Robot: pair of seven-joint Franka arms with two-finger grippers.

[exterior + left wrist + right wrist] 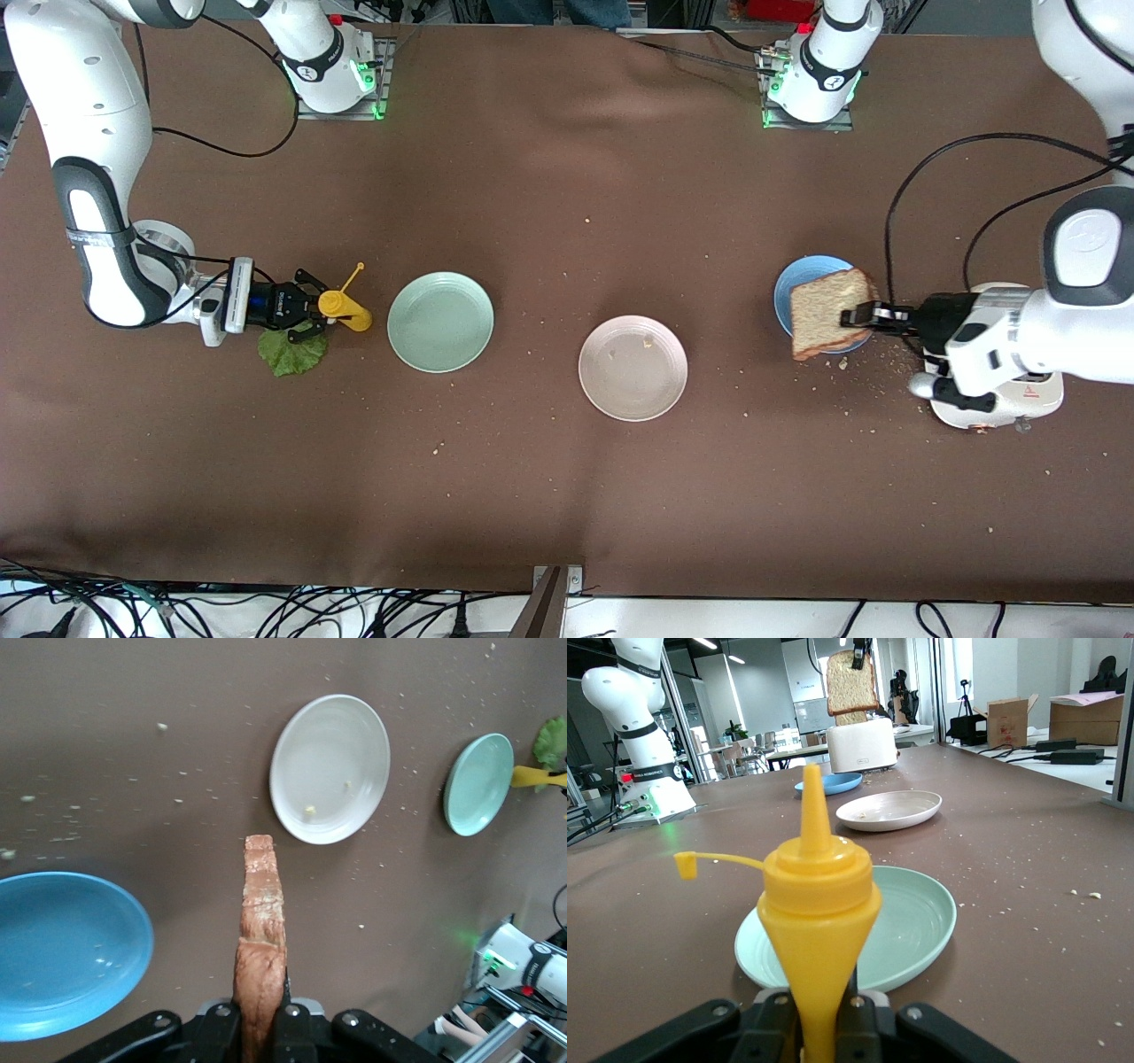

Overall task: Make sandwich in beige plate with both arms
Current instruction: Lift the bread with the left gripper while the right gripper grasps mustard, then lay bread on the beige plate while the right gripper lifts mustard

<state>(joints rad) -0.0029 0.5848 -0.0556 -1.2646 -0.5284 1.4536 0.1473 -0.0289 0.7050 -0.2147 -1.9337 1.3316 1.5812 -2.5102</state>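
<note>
1. The left pincer [861,315] is clenched on a slice of bread [828,312], holding it on edge in the air over the blue plate [802,282]; the left wrist view shows the fingers [285,1020] pinching the crust with the slice standing straight out from them.
2. The right pincer [321,312] is low at the right arm's end of the table [567,496], closing on a yellow squeeze bottle [345,310]; the right wrist view shows the bottle's body [818,912] between the jaws, its cap hanging on a thin strap.
3. The beige plate [633,367] sits near the middle of the table, between the mint-green plate [440,321] and the blue one, bare apart from a crumb or two. No part of the sandwich lies in it yet.
4. The step in hand looks like carrying the first slice to the beige plate. To do it well, I would bring the slice over the plate's centre, tip it flat and lower it close before letting go, so it does not land on the rim.
5. A lettuce leaf [291,351] lies on the table just beside the right pincer, partly under it.
6. A white toaster [1001,403] stands below the left arm; much of it is covered, so whether a second slice waits there is hard to say from the front view.
</note>
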